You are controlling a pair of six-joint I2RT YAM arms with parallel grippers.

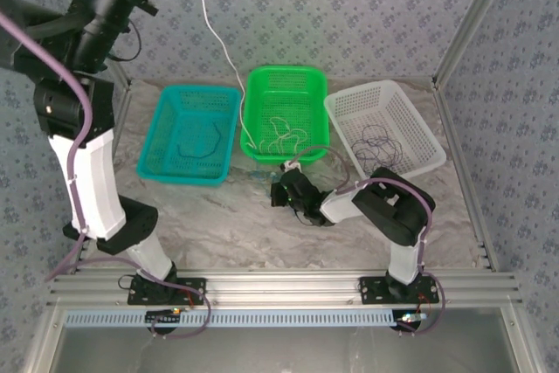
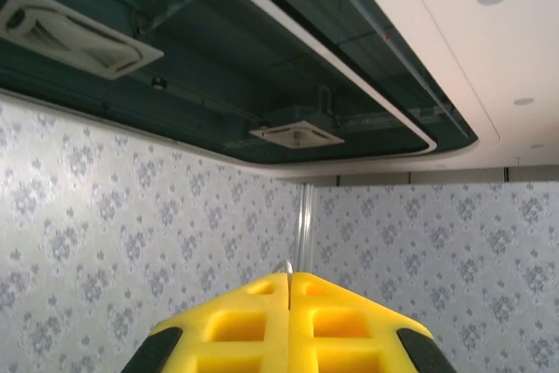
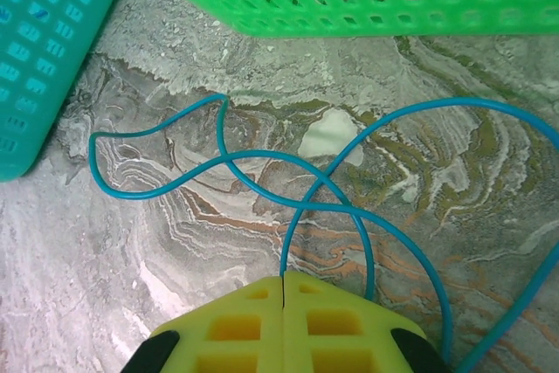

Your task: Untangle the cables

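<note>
My right gripper (image 3: 285,281) is shut on a thin blue cable (image 3: 284,247) that loops and crosses itself over the marbled table. It sits low (image 1: 283,188) just in front of the green basket (image 1: 262,85). The left arm is raised high at the back left. Its gripper (image 2: 289,279) is shut on a pale cream cable (image 2: 284,265), with a small bend of it poking out at the tips. That cream cable (image 1: 237,85) hangs down into the green basket, where more cream loops (image 1: 284,133) lie.
A teal basket (image 1: 157,128) at the left holds a dark cable (image 1: 199,141). A white basket (image 1: 419,124) at the right holds dark purple cables (image 1: 384,141). Aluminium frame posts stand at the back corners, and open marbled table lies in front of the baskets.
</note>
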